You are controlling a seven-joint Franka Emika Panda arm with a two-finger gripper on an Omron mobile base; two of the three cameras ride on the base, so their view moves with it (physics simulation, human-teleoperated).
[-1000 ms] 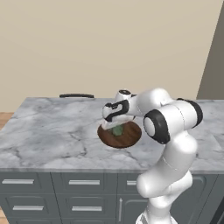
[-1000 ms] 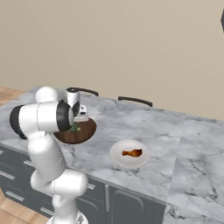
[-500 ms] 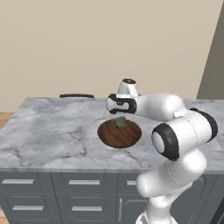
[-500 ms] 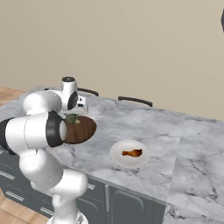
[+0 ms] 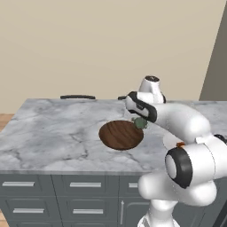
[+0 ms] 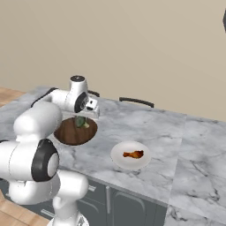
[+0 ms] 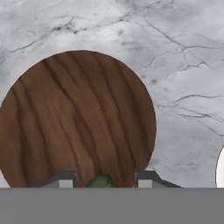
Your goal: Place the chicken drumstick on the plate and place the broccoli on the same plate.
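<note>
My gripper [image 6: 82,120] is shut on the broccoli [image 6: 80,122], a small dull-green lump held just above the right side of the dark wooden board [image 6: 70,133]. From the left base view the broccoli [image 5: 140,123] hangs at the board's [image 5: 119,135] right rim. In the hand view it [image 7: 101,181] sits between my fingertips [image 7: 65,179], over the board [image 7: 78,118]. The orange-brown chicken drumstick [image 6: 133,154] lies on the pale plate [image 6: 120,158], right of the board. A sliver of the plate [image 7: 221,171] shows at the hand view's right edge.
Grey marble counter [image 6: 176,145] stretches right of the plate. Two dark curved bars [image 6: 136,101] [image 5: 77,96] lie along the counter's back edge by the beige wall. Grey drawers [image 5: 66,195] run below the front edge.
The hand has come up off the board's middle with the broccoli in it and moved toward the board's plate-side rim. The arm's elbow has swung round. The plate and drumstick have not moved.
</note>
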